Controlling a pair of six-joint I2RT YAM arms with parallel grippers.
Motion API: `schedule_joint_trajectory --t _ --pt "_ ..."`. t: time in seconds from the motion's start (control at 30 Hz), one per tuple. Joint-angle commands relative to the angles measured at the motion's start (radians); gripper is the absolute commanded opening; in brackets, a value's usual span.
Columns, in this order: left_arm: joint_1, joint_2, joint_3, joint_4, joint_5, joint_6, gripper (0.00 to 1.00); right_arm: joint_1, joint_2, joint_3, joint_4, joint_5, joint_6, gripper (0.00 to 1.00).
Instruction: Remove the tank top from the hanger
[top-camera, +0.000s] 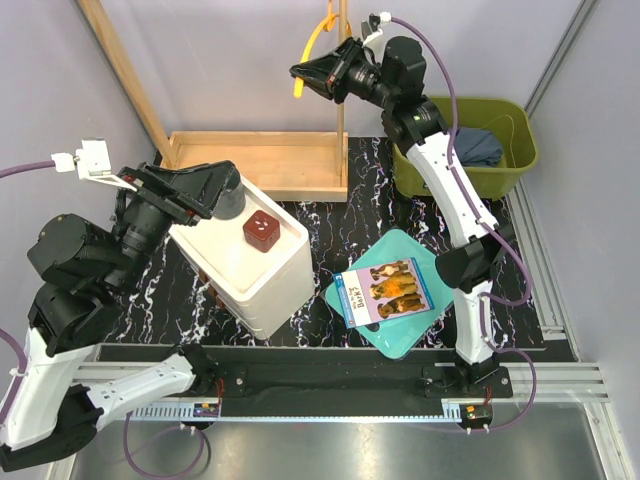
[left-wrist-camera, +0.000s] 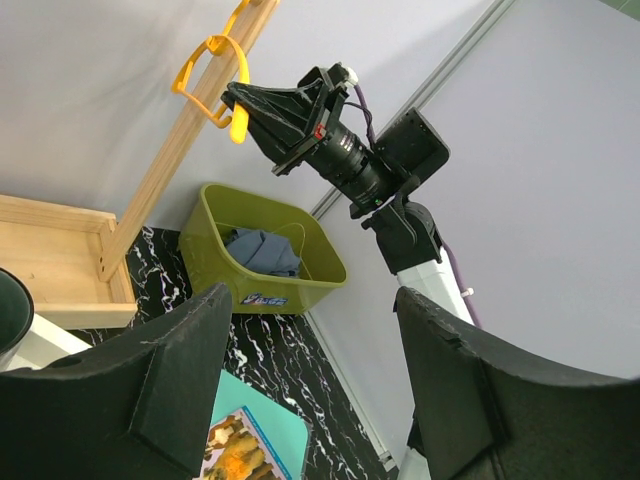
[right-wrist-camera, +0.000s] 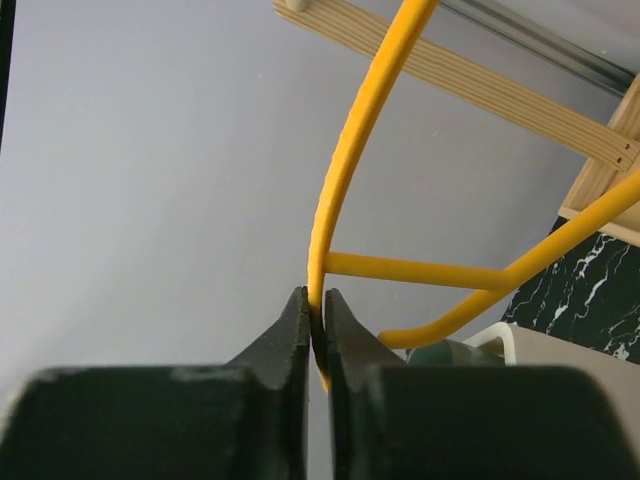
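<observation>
Grey walls, marbled tabletop, yellow hanger

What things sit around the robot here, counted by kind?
Containers: 2, green bin, white box
Clothes: 1, tank top
Hangers: 1, hanger
Racks: 1, wooden rack
Trays: 1, teal tray
Booklets: 1, booklet
Small things on the box: 2, red cube, dark cup
Total: 9

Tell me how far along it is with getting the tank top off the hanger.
Done, it seems: the hanger is bare and the tank top lies in the green bin. In hand: the right gripper has its fingers pinched shut on the hanger's arm, up by the wooden rack; the left gripper is open and empty. Left: probably just releasing the hanger.
</observation>
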Motion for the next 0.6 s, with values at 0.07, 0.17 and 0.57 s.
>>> schedule_joint_trajectory --t 0.07,0.17,0.57 --pt "0.0 -0.008 0.011 0.009 0.023 0.012 0.7 -0.006 -0.081 -0.036 -0.007 -0.054 0.005 0.37" --pt "0.0 -0.009 0.0 0.009 0.026 0.003 0.7 -0.006 -0.11 -0.058 -0.062 -0.053 -0.021 0.56" --pt "0.0 0.02 -0.003 0.01 0.062 -0.015 0.7 -0.006 -0.242 -0.037 -0.537 0.018 -0.291 1.0"
